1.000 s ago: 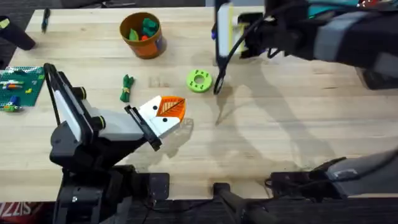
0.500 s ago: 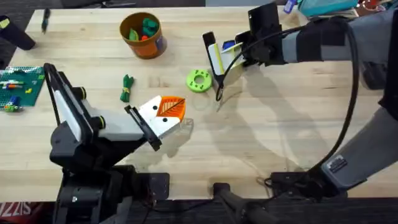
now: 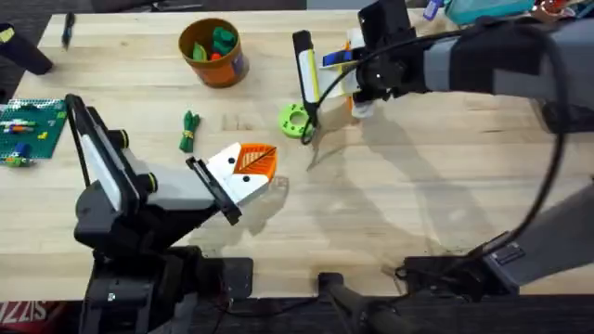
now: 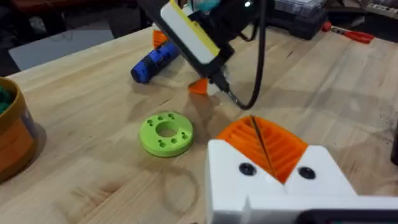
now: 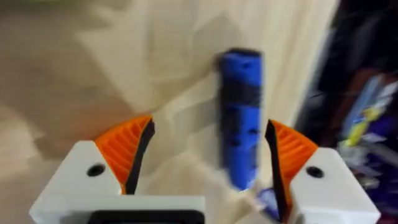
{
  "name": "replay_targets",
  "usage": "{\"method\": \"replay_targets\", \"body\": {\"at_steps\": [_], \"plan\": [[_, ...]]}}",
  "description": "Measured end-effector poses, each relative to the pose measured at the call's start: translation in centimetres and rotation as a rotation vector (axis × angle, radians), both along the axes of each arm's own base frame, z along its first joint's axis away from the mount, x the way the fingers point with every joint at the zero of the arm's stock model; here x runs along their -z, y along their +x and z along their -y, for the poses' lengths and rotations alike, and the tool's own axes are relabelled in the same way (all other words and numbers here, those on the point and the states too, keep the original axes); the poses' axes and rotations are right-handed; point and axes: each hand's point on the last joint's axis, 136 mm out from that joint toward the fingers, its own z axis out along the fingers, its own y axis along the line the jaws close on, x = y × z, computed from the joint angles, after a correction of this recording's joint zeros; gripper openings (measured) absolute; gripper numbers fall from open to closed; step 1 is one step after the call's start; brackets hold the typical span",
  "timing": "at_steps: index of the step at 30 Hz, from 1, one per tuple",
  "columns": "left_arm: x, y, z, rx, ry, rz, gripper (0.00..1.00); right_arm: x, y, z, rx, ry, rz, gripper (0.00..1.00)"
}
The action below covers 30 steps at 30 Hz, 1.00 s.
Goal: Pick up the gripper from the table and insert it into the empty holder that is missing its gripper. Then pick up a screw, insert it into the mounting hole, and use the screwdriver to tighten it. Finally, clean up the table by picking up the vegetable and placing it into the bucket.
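Note:
The blue screwdriver [image 5: 241,118] lies on the table between the orange pads of my open right gripper [image 5: 208,155], untouched by either pad. From overhead, the right gripper [image 3: 354,74] hangs at the far middle of the table over the screwdriver [image 3: 336,58]. My left gripper [image 3: 252,165] rests low at centre-left, its orange ribbed pads [image 4: 261,143] pressed shut together with nothing seen between them. The dark-green vegetable [image 3: 189,130] lies left of it. The orange bucket [image 3: 212,51], with toy pieces inside, stands at the back left. The loose gripper, the bare holder and the screw are out of view.
A bright green disc [image 3: 295,119] with holes lies between the two grippers, also in the left wrist view [image 4: 166,132]. A green brick plate [image 3: 23,130] sits at the left edge. The right arm's cable hangs down near the disc. Bare wood spreads across the near right.
The right arm has shifted a little to the left, bringing its gripper down over the blue screwdriver. The left arm, vegetable, disc and bucket have not moved.

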Motion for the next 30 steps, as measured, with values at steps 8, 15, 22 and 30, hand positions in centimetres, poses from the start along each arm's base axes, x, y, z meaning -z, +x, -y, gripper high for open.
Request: {"method": "replay_targets", "body": {"at_steps": [8, 15, 22, 30], "plan": [[0.0, 0.0, 0.0, -0.001, 0.0, 0.0, 0.934, -4.7, -5.0, 0.9, 0.422, 0.314, -0.118, 0.994], [-0.7, 0.6, -0.4, -0.038, -0.009, 0.021, 0.985, -12.1, -9.1, 2.8, 0.752, 0.648, -0.099, 0.993], [-3.4, 1.2, -3.0, -0.268, -0.094, -0.141, 0.985, -20.4, -12.8, 4.6, 0.807, 0.945, 0.022, 0.994], [-12.3, -0.3, -5.2, -0.429, -0.065, -0.318, 0.985, -24.1, -16.2, 7.4, 0.873, 1.109, 0.081, 0.994]]}}
